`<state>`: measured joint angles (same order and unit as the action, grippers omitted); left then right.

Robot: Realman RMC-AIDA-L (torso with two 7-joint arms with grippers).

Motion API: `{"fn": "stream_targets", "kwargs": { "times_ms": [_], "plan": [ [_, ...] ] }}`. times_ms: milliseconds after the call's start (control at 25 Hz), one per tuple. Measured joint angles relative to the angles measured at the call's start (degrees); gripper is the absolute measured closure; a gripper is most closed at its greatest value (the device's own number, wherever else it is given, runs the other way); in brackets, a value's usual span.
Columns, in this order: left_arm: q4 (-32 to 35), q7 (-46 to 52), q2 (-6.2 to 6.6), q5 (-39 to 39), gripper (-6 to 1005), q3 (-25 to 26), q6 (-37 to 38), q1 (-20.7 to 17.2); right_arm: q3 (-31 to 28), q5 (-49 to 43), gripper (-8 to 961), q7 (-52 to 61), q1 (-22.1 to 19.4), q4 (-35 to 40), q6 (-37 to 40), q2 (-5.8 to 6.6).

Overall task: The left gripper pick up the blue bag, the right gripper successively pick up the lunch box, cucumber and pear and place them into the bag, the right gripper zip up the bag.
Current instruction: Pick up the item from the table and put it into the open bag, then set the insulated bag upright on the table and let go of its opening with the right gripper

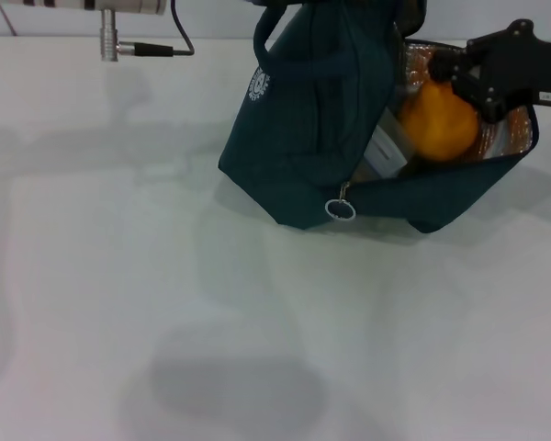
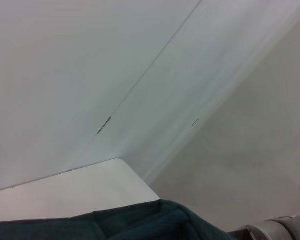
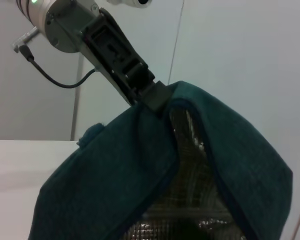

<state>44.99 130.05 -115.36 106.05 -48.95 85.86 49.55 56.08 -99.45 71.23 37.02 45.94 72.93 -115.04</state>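
Gripper on the left (image 3: 152,95) is clamped on the blue bag's (image 1: 303,138) rim at upper centre, so its mouth is held open; the pear (image 1: 438,121) is gripped inside by the right gripper (image 1: 468,87).

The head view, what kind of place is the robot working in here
Probably a lab test bench, not a kitchen: a bare white table, plain white walls, and only a dark teal fabric lunch bag held between two black grippers.
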Motion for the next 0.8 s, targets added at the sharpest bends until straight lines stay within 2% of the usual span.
{"fn": "stream_targets", "kwargs": {
  "times_ms": [480, 800],
  "plan": [
    [0.0, -0.1, 0.58, 0.2, 948, 0.0, -0.5, 0.1, -0.7, 0.4, 765, 7.8, 0.2, 0.7, 1.2, 0.20],
    [0.0, -0.3, 0.58, 0.3, 948, 0.0, -0.6, 0.1, -7.5, 5.3, 590, 8.6, -4.2, 2.0, 7.8, 0.50]
  ]
}}
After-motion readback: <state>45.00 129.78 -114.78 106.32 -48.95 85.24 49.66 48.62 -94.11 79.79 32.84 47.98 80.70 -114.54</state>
